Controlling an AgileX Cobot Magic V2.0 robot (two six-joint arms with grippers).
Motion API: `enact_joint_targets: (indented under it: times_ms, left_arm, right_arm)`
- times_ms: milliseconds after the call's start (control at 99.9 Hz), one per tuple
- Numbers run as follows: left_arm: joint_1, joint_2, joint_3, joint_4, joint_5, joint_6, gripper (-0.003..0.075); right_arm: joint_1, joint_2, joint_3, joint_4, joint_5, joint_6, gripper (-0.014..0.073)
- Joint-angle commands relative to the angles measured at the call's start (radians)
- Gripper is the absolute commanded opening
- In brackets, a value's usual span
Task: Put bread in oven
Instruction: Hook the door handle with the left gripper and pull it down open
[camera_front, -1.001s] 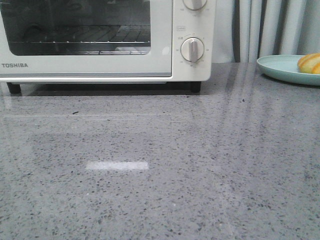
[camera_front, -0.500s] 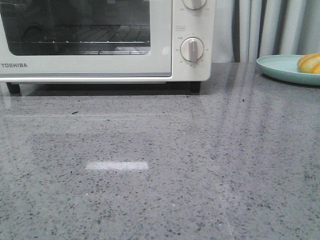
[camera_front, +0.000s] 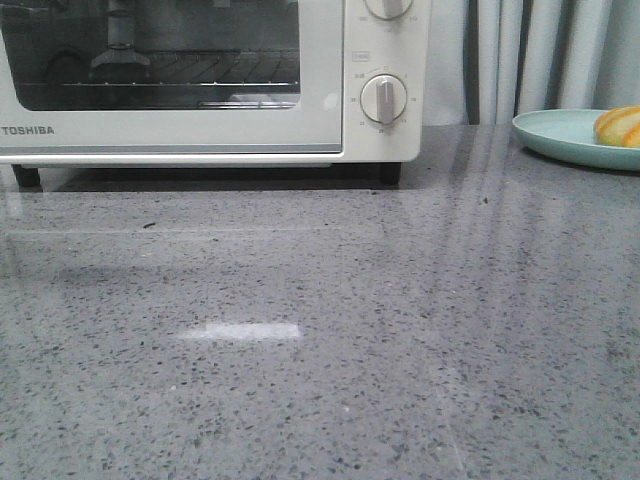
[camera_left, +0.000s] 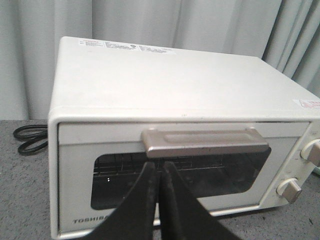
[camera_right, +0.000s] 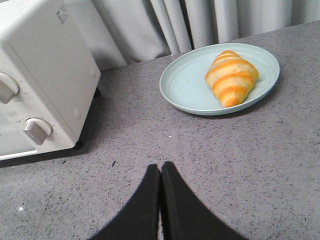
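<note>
Countertop (camera_front: 330, 340): grey speckled stone, fills the lower three quarters of the front view; a bright light streak lies left of centre.
Oven (camera_front: 210, 80): white Toshiba toaster oven, upper left of the front view, door shut; wire rack visible through the glass.
Curtain (camera_front: 540, 60): pale grey folds, upper right of the front view, behind the counter.
Plate (camera_right: 190, 85): light teal, upper right of the right wrist view, well apart from the oven's dial side.
Bread (camera_right: 231, 77): striped orange and cream croissant, lies on the plate, toward its right half.
Door handle (camera_left: 205, 142): silver bar, centre of the left wrist view.
Left gripper (camera_left: 160, 167): fingers pressed together, empty, tips just under the handle.
Right gripper (camera_right: 160, 170): fingers pressed together, empty, over bare counter, apart from the plate.
Dials (camera_front: 384, 98): two, round, silver-white, right of the door.
Power cord (camera_left: 30, 139): black loop, left edge of the left wrist view.
</note>
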Motion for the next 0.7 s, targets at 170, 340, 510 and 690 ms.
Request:
enact_joint_targets:
  times_ms: [170, 340, 510, 690]
  left_arm:
    - [-0.136, 0.221, -0.201, 0.000, -0.115, 0.056, -0.0021]
    - [-0.159, 0.317, -0.231, 0.000, -0.196, 0.056, -0.0021]
    - [-0.159, 0.386, -0.231, 0.000, -0.205, 0.056, -0.0021]
    - [-0.158, 0.432, -0.231, 0.002, -0.213, 0.056, -0.0021]
  right_arm:
    - [0.017, 0.011, -0.037, -0.012, -0.079, -0.012, -0.0050]
    - [0.023, 0.011, -0.037, -0.014, -0.077, -0.012, -0.0050]
    - [0.023, 0.011, -0.037, -0.014, -0.060, -0.012, -0.0050]
    - [0.023, 0.011, -0.037, -0.014, -0.060, -0.012, -0.0050]
